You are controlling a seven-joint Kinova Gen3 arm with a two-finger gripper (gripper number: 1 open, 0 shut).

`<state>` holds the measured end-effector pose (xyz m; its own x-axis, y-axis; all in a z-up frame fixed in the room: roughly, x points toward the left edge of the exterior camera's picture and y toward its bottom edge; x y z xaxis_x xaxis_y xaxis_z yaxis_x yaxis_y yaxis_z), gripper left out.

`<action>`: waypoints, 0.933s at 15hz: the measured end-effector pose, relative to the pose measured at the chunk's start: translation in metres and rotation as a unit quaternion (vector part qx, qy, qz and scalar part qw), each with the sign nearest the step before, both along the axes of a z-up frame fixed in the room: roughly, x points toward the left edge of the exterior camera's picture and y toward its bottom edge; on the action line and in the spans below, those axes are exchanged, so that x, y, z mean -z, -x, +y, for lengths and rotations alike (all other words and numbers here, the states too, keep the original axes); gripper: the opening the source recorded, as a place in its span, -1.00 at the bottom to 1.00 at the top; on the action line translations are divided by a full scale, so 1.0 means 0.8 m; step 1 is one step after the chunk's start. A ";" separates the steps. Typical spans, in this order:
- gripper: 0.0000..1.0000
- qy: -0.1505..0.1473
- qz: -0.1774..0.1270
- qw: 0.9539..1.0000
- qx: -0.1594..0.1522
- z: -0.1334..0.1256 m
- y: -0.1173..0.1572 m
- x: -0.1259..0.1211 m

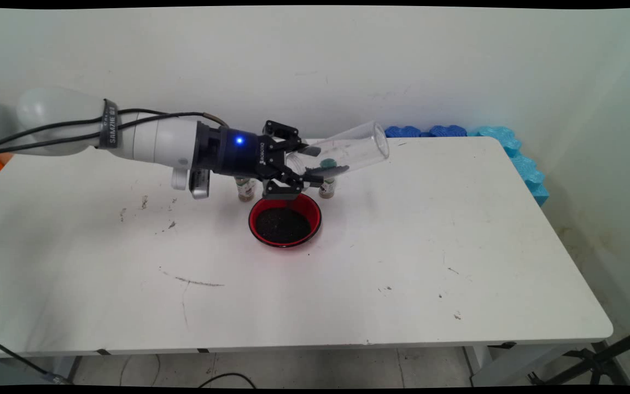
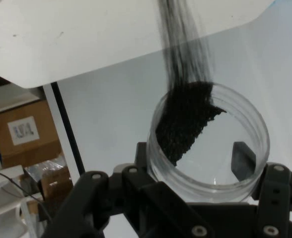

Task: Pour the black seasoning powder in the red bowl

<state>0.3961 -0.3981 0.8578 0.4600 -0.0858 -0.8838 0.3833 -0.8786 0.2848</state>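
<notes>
One clear plastic jar (image 1: pixel 342 148) in my pincer (image 1: pixel 323 162), clamped by its open mouth end, both fingers pressed against the wall. In the main view the jar's long axis runs left to right, near level, with the closed base pointing right and tipped slightly up, toward the tabletop's (image 1: pixel 402 246) far right. It hangs in the air, off the tabletop, above and just behind a red bowl (image 1: pixel 285 220).

The bowl sits near the tabletop's middle and holds a layer of black grains (image 1: pixel 283 224). Two small bottles stand just behind it, partly hidden by the pincer: one at left (image 1: pixel 246 189), one at right (image 1: pixel 327 189). Blue foam pieces (image 1: pixel 490 134) line the far right edge against the wall.

The hand view looks along the jar (image 2: pixel 210 144) from its mouth. It shows what the main view doesn't: a clump of black grains (image 2: pixel 185 121) lying against the jar wall and a thin stream of them running out past the mouth, seen against the tabletop's edge (image 2: pixel 86 39). One fingertip (image 2: pixel 243 158) shows through the clear wall. A cardboard box (image 2: pixel 22 131) is off to the side, below table level. The main view barely shows any grains inside the jar; only the bowl's fill is clear there.
</notes>
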 end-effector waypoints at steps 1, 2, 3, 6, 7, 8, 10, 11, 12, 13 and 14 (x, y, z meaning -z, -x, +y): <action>-1.00 0.001 0.005 1.000 -0.003 -0.001 0.002 0.000; -1.00 0.001 0.009 1.000 -0.004 -0.001 0.004 -0.001; -1.00 0.002 0.013 1.000 -0.005 -0.002 0.005 -0.001; -1.00 0.005 0.023 1.000 -0.009 -0.003 0.008 -0.002; -1.00 0.008 0.027 1.000 -0.011 -0.003 0.009 -0.002; -1.00 0.010 0.030 0.999 -0.012 -0.003 0.010 -0.002; -1.00 0.015 0.036 0.999 -0.014 -0.003 0.011 -0.002; -1.00 0.017 0.040 0.999 -0.015 -0.003 0.011 -0.002; -1.00 0.019 0.043 0.999 -0.017 -0.003 0.011 -0.002; -1.00 0.020 0.044 0.999 -0.018 -0.003 0.011 -0.002; -1.00 0.022 0.046 0.998 -0.019 -0.003 0.011 -0.003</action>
